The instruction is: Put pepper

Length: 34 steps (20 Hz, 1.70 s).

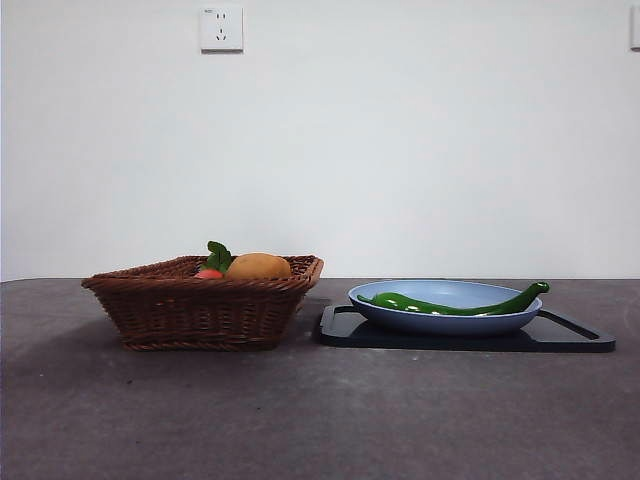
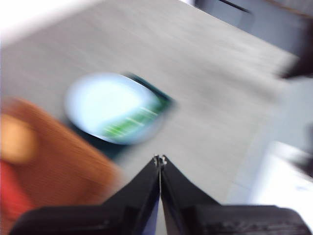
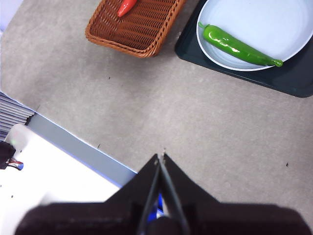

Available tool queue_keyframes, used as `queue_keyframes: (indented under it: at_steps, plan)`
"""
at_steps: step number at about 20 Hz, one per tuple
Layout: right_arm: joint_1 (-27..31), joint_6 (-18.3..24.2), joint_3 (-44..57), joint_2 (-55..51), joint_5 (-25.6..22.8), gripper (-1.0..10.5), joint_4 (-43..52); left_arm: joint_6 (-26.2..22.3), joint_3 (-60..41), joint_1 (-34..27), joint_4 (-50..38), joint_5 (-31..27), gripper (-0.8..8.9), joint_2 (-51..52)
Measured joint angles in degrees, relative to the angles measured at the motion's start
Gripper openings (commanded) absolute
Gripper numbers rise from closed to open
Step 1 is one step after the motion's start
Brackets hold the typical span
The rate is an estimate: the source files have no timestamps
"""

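Green and glossy, the long chili pepper [image 1: 455,304] lies in a shallow blue plate [image 1: 445,322], its upturned tip resting over the plate's rim on one side. The plate sits on a flat black tray [image 1: 570,338], which rests on a grey tabletop [image 1: 320,410]. Just beside the tray, apart from it by a narrow gap, stands a brown wicker basket [image 1: 200,310]. Inside the basket are a round orange-yellow fruit [image 1: 258,266], a small red item [image 1: 208,273] and a green leafy sprig [image 1: 218,255]. A white wall socket [image 1: 221,28] is mounted on the pale wall behind.

Neither arm appears in the front view. In the right wrist view, the right tool [image 3: 161,157] hangs high over bare tabletop, well apart from the pepper [image 3: 238,45], the plate [image 3: 293,19] and the basket [image 3: 142,29]; its two black jaws are pressed together and carry nothing. The left wrist view is heavily blurred. The left tool [image 2: 160,159] also has its jaws closed tip to tip on nothing, above the tabletop near the plate [image 2: 105,103], where a green smear [image 2: 129,122] marks the pepper.
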State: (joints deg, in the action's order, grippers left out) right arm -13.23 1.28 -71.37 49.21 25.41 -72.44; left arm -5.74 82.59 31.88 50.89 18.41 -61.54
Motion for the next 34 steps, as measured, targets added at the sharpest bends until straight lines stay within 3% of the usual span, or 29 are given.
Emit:
queue_keyframes:
  at_steps: [4,9,11,14,21,26,34]
  plan:
    - [0.0,0.0,0.0,0.0,0.0,0.1,0.0,-5.8,-7.0,-9.2,-19.3,-1.8,0.08,7.0]
    - [0.0,0.0,0.0,0.0,0.0,0.1,0.0,-6.6,-33.9,-23.3,-50.8,-1.9,0.08,23.7]
    - [0.0,0.0,0.0,0.0,0.0,0.1,0.0,-5.9,-44.3,-28.2,-56.7,-3.7,0.08,30.5]
    - [0.0,0.0,0.0,0.0,0.0,0.1,0.0,-4.4,-56.9,-32.3,-57.0,-8.9,0.08,40.3]
    - [0.0,0.0,0.0,0.0,0.0,0.1,0.0,0.9,-75.7,-34.9,-57.0,-9.3,0.08,54.2]
    - [0.0,0.0,0.0,0.0,0.0,0.1,0.0,3.8,-81.4,-35.1,-56.8,-9.3,0.08,58.2]
    - [0.0,0.0,0.0,0.0,0.0,0.1,0.0,3.9,-81.6,-35.1,-50.1,-9.2,0.08,60.9]
